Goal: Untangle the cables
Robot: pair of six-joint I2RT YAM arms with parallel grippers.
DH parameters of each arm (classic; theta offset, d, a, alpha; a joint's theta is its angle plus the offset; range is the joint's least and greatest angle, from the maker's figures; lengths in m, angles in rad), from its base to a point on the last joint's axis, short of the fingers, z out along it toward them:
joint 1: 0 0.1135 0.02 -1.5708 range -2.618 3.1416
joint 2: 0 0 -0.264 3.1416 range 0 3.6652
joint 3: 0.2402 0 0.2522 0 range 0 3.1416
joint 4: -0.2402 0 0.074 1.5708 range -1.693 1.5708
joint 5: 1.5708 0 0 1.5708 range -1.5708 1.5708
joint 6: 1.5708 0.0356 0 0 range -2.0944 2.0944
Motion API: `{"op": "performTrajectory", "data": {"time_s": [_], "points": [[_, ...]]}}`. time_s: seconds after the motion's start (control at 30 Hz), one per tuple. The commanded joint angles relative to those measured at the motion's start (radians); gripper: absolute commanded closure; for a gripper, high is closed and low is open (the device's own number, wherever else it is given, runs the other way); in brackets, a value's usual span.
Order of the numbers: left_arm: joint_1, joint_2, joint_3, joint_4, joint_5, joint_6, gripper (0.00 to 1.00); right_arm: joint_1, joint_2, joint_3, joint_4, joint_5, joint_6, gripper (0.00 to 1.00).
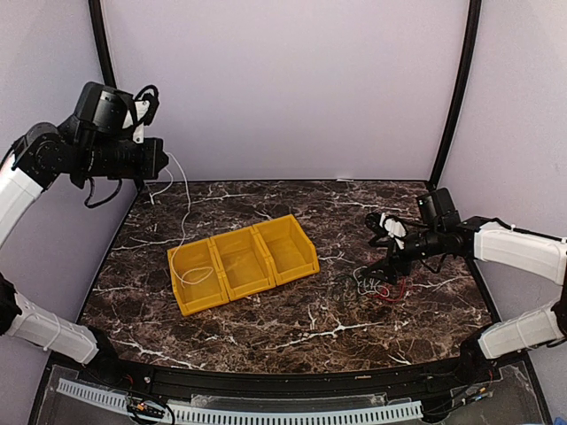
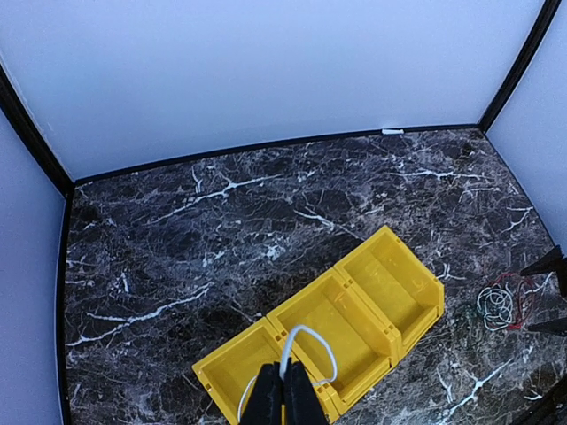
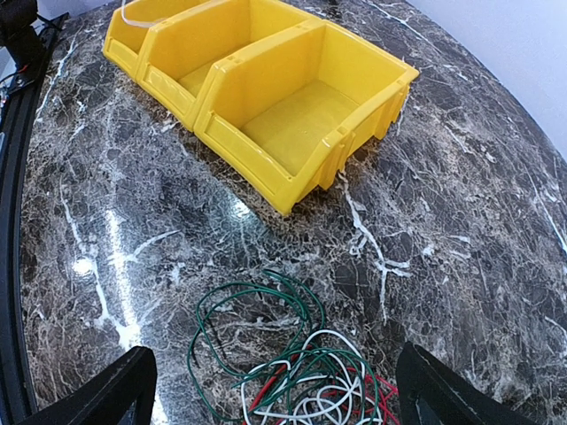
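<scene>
My left gripper [image 1: 166, 159] is raised high at the back left and is shut on a white cable [image 1: 184, 221]. The cable hangs down into the left bin of the yellow bins [image 1: 288, 248]. In the left wrist view the shut fingertips [image 2: 284, 376] pinch a white loop [image 2: 310, 341] above the bins [image 2: 399, 283]. A tangle of green, white and red cables [image 3: 301, 381] lies on the table right of the bins [image 1: 376, 285]. My right gripper [image 1: 383, 257] hovers over it, open and empty, with its fingers [image 3: 133, 390] either side of the tangle.
The three joined yellow bins [image 3: 292, 115] sit mid-table; the middle and right ones hold nothing, and the white cable's end shows in the left one [image 3: 133, 18]. White walls and black corner posts [image 1: 456, 88] enclose the dark marble table [image 1: 266, 332].
</scene>
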Motion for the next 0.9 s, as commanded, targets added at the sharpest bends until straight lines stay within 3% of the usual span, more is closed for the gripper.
{"op": "performTrajectory", "data": {"time_s": [0.0, 0.87], "points": [[0.001, -0.064, -0.128, 0.058, -0.031, -0.042, 1.0, -0.005, 0.008, 0.017, 0.005, -0.001, -0.008, 0.04], [0.0, -0.016, -0.756, 0.428, 0.064, -0.175, 1.0, -0.003, 0.045, 0.024, -0.011, 0.001, -0.028, 0.05]]}}
